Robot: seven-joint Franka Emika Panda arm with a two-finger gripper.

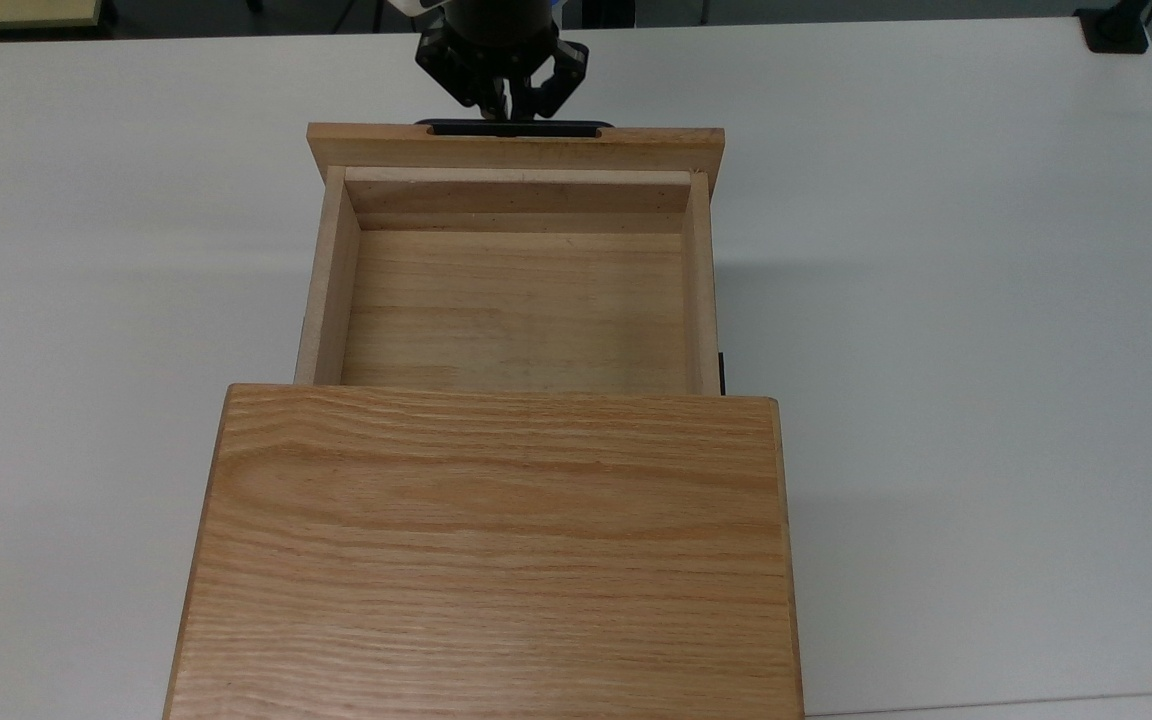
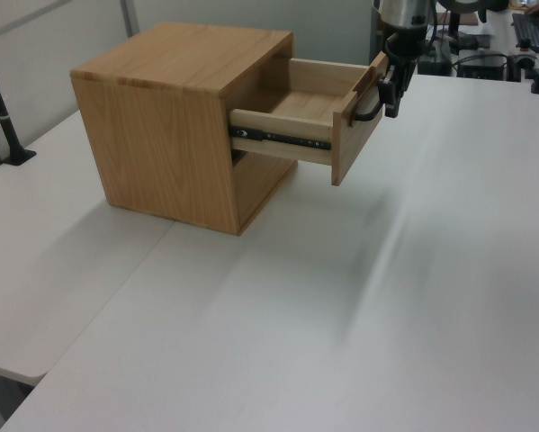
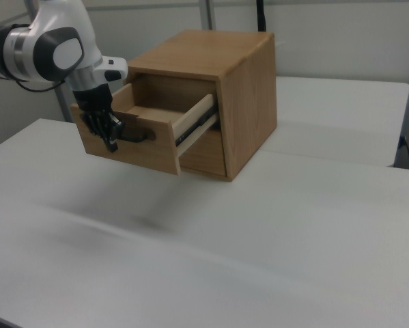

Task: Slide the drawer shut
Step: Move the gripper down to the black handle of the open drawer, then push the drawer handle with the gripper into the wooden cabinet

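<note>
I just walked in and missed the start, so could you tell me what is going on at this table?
A robot arm has its gripper right at the black handle of a wooden drawer. The drawer is pulled well out of the oak cabinet, empty inside, and the push to slide it shut has not begun. The cabinet sits on a white table.
</note>
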